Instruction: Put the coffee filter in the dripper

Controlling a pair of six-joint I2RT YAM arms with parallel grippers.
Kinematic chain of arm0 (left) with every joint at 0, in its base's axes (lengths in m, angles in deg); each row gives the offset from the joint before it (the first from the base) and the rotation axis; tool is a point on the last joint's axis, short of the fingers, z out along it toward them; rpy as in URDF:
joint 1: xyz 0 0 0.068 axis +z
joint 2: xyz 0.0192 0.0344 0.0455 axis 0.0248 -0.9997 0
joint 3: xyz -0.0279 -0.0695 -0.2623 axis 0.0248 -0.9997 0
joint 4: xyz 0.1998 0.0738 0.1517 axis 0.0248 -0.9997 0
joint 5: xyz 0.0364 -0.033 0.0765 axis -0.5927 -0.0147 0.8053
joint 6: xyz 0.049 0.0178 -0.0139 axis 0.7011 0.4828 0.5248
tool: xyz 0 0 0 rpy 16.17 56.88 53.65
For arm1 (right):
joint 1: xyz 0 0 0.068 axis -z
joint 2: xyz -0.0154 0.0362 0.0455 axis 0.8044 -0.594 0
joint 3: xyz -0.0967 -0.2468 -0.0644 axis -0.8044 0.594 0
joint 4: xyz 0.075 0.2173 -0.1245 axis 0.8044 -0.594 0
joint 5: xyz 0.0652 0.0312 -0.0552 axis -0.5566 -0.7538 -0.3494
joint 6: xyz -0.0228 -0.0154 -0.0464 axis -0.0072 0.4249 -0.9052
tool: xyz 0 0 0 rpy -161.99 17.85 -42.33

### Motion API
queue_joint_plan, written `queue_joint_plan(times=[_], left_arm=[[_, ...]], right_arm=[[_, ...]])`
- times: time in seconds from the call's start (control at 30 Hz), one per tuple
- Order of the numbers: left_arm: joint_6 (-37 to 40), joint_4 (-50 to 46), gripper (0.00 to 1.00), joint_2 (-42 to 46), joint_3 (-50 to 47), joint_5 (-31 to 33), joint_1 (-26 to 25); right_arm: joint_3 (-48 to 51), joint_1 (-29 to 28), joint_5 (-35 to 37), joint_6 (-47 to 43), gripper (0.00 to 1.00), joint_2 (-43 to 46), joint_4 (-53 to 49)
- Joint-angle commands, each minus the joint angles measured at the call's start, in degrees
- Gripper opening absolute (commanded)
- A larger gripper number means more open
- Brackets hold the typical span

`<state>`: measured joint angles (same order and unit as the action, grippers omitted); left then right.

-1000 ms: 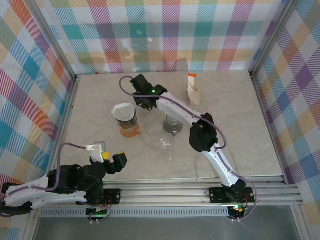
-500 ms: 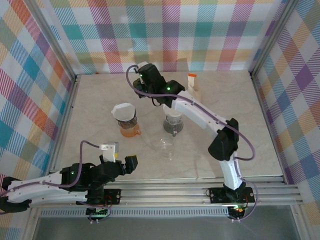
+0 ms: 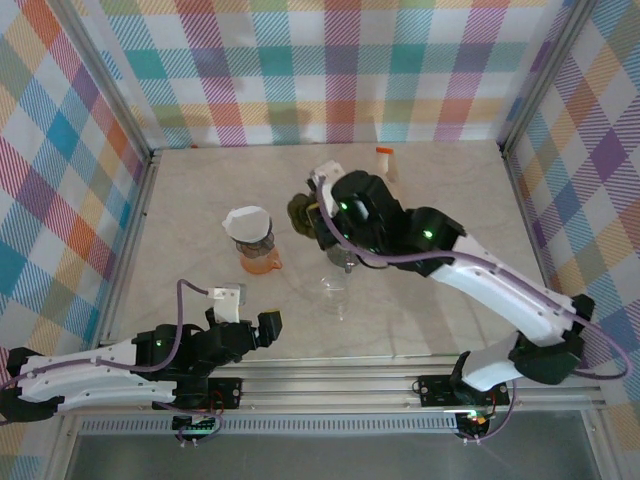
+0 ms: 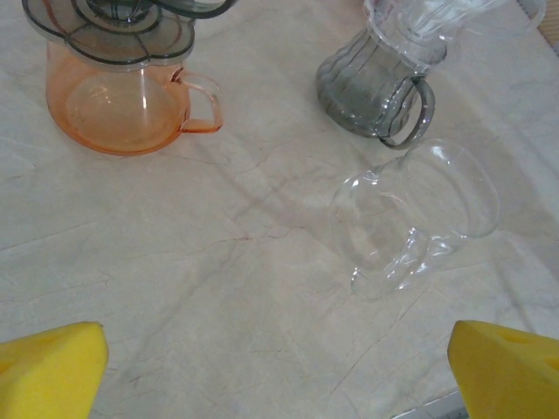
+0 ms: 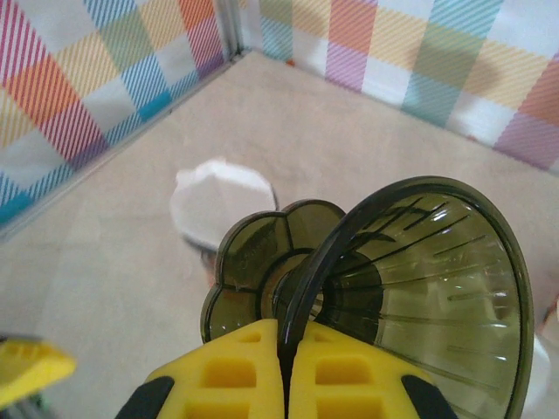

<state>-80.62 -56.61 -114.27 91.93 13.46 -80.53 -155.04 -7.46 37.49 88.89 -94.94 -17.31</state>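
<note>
Orange jug (image 4: 122,105), grey jug (image 4: 367,83) and a clear glass (image 4: 410,218) jug crowd the tabletop (image 3: 200,190) centre, the right arm (image 3: 480,275) and its held dripper (image 5: 410,279) hanging above. Left edge and far-left corner lie open.

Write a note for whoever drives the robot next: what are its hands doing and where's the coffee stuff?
Left gripper: open, empty, low near the table's front edge.
Right gripper: shut on the rim of a smoky dripper, held up off the table.
White paper filter: sitting in a second dripper on the orange server.
Done: filter looks placed. Left: probably set the held dripper down and check the filter is seated.
</note>
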Motion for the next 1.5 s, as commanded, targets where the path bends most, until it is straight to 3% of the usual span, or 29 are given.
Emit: queue_joint_plan(times=[0.0, 0.2, 0.33, 0.83, 1.47], left_arm=[[-0.64, -1.51, 1.00, -0.26, 2.35, 2.26, -0.43], [-1.64, -3.59, 1.00, 1.76, 2.53, 3.04, -0.37], [-1.74, -3.89, 1.00, 2.99, 2.29, 2.76, -0.36], [-1.75, -3.30, 1.00, 3.57, 1.15, 2.22, -0.43], [-2.28, -3.47, 1.00, 5.78, -0.11, 2.16, -0.41]], right_arm=[[1.10, -2.78, 2.17, 3.25, 0.00, 0.85, -12.07], [-1.65, -8.83, 3.74, 3.72, 0.00, -5.57, -26.72], [-3.22, -10.72, 6.30, 2.41, 0.00, -11.14, -30.74], [0.75, -10.88, 8.53, 0.49, 0.00, -17.30, -22.44], [5.63, -11.71, 11.35, 2.63, 0.00, -18.28, -18.87]])
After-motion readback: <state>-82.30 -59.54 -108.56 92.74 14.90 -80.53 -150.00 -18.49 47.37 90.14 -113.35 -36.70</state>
